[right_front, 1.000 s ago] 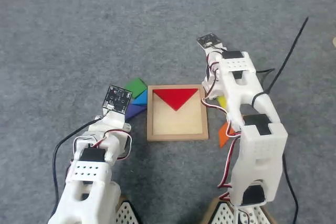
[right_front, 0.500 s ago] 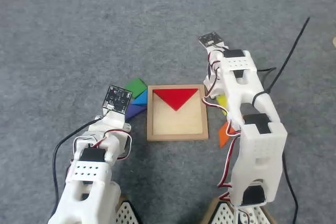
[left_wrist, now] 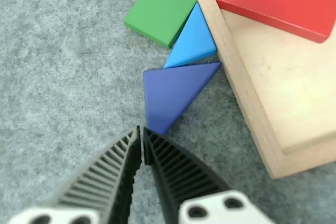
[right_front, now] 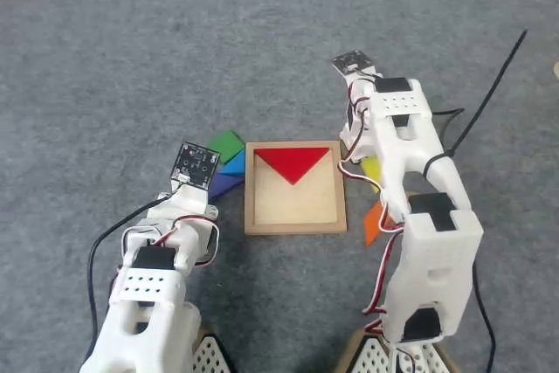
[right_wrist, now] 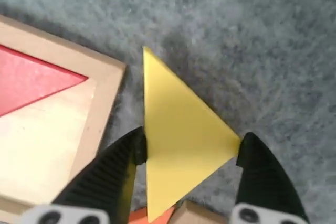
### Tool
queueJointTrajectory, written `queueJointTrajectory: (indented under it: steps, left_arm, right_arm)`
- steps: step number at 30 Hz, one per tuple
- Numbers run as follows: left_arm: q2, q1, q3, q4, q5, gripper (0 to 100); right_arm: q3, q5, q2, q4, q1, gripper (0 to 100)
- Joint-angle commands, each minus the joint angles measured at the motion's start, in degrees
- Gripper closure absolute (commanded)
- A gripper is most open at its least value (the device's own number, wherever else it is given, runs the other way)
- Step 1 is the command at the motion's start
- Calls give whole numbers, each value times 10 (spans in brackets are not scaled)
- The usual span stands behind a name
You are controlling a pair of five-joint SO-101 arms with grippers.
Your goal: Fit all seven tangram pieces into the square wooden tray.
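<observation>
The square wooden tray (right_front: 251, 188) lies between the two arms, and a red triangle (right_front: 292, 162) lies in its far half. Left of the tray sit a green square (left_wrist: 160, 11), a light blue piece (left_wrist: 194, 40) and a dark blue triangle (left_wrist: 170, 93). My left gripper (left_wrist: 140, 132) is shut and empty, its tips at the dark blue triangle's near corner. A yellow triangle (right_wrist: 178, 135) lies on the carpet right of the tray rim (right_wrist: 105, 98). My right gripper (right_wrist: 191, 142) is low and closed on it, one finger on each side. An orange piece (right_front: 373, 221) lies nearer the right arm's base.
Grey carpet covers the table. The red triangle leaves the near half of the tray floor (left_wrist: 283, 93) bare. The right arm (right_front: 397, 133) hangs over the yellow triangle and hides most of it from above. Open carpet lies beyond the tray.
The right arm has shifted slightly right and away from the tray. The left arm and all pieces stay where they were.
</observation>
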Motion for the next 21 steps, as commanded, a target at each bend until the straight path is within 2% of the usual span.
queueJointTrajectory:
  steps: [1, 9, 13, 17, 21]
  left_arm:
    - [1, 0, -24, -9, 1, 986]
    - [1, 0, -24, -9, 1, 986]
    - [1, 0, -24, -9, 1, 986]
    - [1, 0, -24, -9, 1, 986]
    - [1, 0, -24, -9, 1, 986]
  right_arm:
    - [-10, -24, -55, 7, 2, 797]
    - [-10, -76, -118, 51, -69, 797]
    - [-8, -85, -133, 55, -62, 793]
    - [-7, -39, -133, 59, -6, 734]
    - [18, 11, -118, 70, -7, 651]
